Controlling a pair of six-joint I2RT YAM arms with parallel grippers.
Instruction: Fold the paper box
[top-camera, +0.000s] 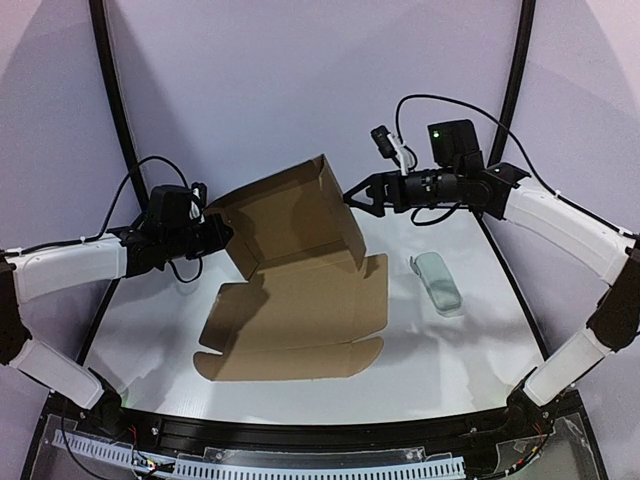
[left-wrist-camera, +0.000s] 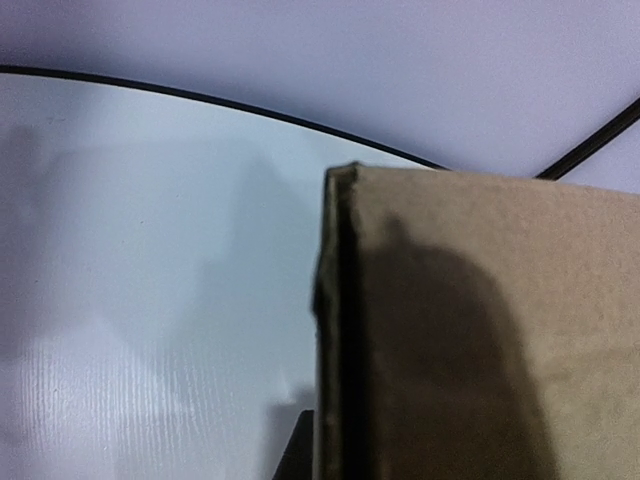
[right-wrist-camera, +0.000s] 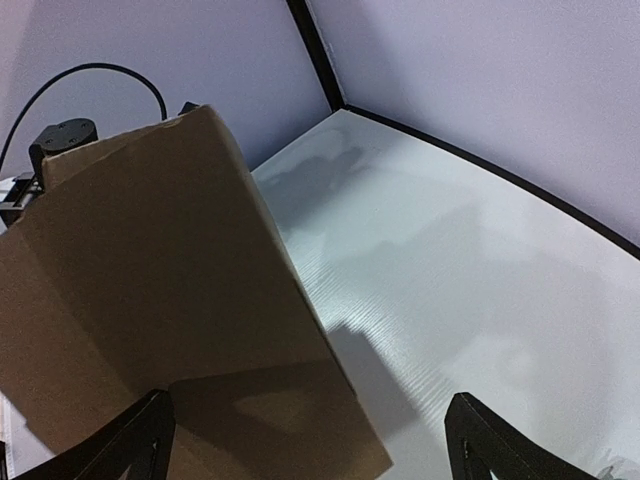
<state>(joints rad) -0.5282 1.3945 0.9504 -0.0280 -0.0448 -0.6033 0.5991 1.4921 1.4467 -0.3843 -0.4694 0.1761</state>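
Note:
The paper box (top-camera: 300, 320) is brown cardboard. Its lid flap lies toward the front of the white table, and the box body (top-camera: 290, 215), with its side walls folded up, is held raised and tilted at the back. My left gripper (top-camera: 222, 235) is shut on the body's left edge. In the left wrist view the cardboard edge (left-wrist-camera: 335, 330) fills the right half and only a sliver of one dark finger (left-wrist-camera: 298, 450) shows beside it. My right gripper (top-camera: 355, 197) is open at the body's right edge. In the right wrist view its fingers (right-wrist-camera: 130, 440) stand wide apart, with the body (right-wrist-camera: 170, 300) just beyond the left one; I cannot tell whether they touch.
A small pale grey-green oblong case (top-camera: 437, 283) lies on the table right of the box. Black frame tubes (top-camera: 112, 90) rise at the back left and back right against the pale backdrop. Both arm bases sit at the near edge.

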